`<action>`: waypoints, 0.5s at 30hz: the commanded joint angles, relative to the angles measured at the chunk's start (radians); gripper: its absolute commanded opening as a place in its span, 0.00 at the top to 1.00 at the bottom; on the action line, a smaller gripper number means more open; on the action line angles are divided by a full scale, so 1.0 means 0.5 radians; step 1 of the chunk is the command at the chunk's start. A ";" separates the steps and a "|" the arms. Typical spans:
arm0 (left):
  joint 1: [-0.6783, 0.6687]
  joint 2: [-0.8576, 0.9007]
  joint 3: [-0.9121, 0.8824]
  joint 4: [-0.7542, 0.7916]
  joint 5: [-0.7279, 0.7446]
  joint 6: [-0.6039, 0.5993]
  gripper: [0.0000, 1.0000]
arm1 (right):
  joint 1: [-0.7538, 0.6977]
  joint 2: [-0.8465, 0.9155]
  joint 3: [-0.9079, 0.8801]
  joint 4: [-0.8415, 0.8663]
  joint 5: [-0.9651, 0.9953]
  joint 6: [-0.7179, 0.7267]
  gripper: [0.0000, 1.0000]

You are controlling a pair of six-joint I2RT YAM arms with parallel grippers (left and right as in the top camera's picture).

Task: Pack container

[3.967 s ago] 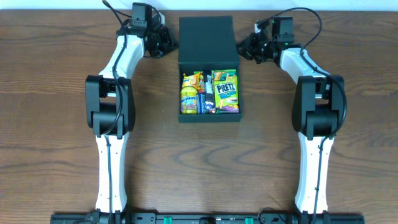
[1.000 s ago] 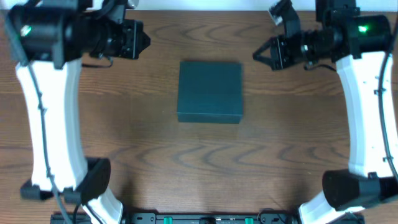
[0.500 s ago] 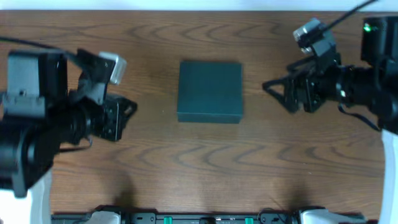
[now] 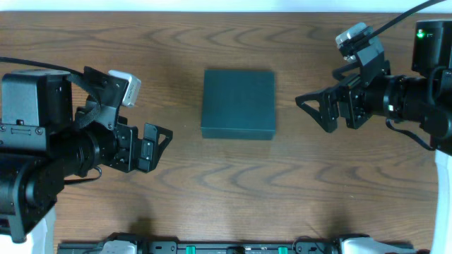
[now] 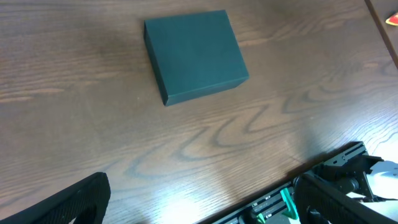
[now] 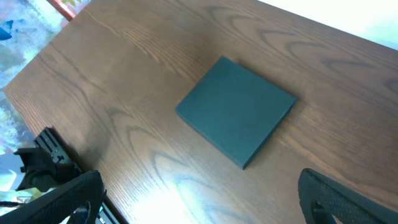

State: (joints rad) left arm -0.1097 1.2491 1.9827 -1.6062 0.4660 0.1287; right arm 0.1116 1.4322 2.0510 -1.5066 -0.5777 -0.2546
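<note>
The box [image 4: 238,102], standing open seconds ago, now lies shut in the middle of the table [image 4: 226,190], and the left claw [image 4: 164,139] and right claw [image 4: 311,111] have drawn back either side, both open and empty, so packing looks done.
</note>
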 commanded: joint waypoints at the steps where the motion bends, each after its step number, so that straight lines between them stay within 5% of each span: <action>1: -0.005 0.003 -0.011 -0.027 -0.011 0.011 0.05 | 0.015 -0.002 -0.014 -0.003 0.005 -0.024 0.01; 7: -0.005 0.003 -0.011 -0.027 -0.012 0.012 0.05 | 0.015 -0.002 -0.014 -0.003 0.005 -0.024 0.01; 15: -0.004 -0.152 -0.175 0.169 -0.418 -0.024 0.05 | 0.015 -0.002 -0.014 -0.003 0.005 -0.024 0.01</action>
State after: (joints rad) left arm -0.1097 1.2289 1.9491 -1.5612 0.3580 0.1280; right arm 0.1120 1.4322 2.0510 -1.5070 -0.5747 -0.2546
